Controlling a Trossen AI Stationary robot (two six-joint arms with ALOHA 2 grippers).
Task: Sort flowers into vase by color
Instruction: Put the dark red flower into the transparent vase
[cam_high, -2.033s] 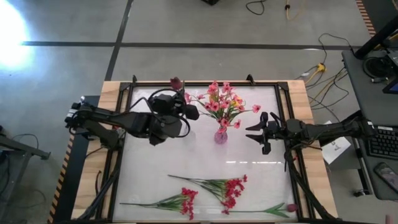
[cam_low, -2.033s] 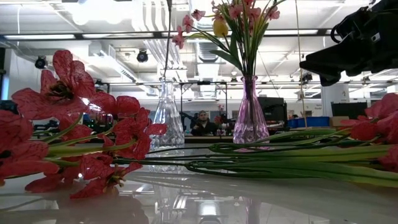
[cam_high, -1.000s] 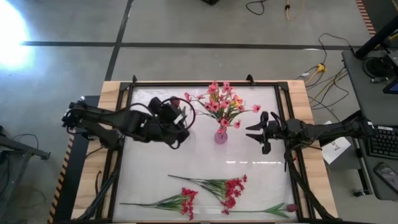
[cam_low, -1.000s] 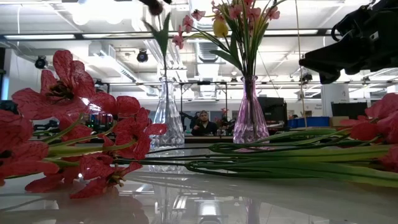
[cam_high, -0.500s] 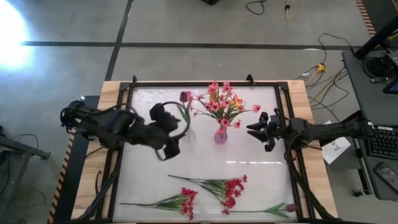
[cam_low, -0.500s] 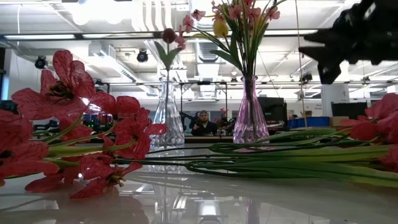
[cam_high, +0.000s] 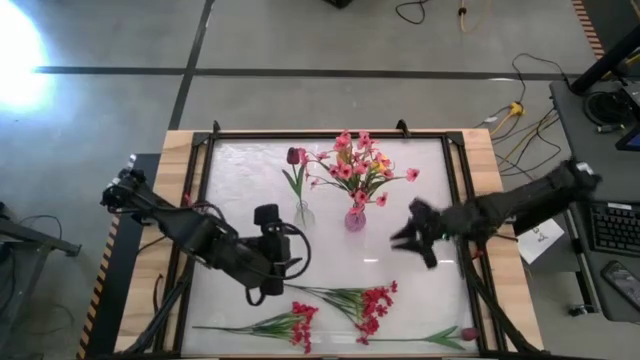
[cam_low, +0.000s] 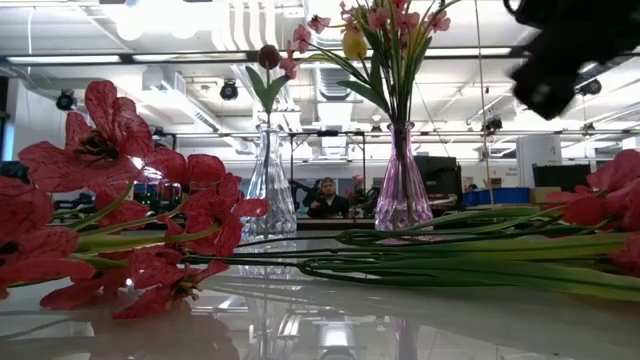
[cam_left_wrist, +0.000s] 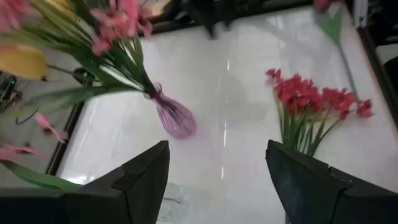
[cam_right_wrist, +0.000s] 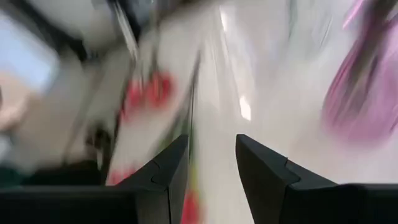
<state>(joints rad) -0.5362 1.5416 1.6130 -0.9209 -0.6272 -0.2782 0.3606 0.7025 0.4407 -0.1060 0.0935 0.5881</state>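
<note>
The left tool (cam_high: 268, 283) stands wide and empty, well above the stem ends of the nearest dark-red artificial spray (cam_high: 350, 299). The thin green plastic stems run lengthwise across the glossy white table (cam_high: 420, 185), blossoms toward the right arm. The right tool (cam_high: 408, 237), narrow and empty, hangs farther off. The clear faceted glass vase (cam_high: 303, 213) holds one dark-red bud.
</note>
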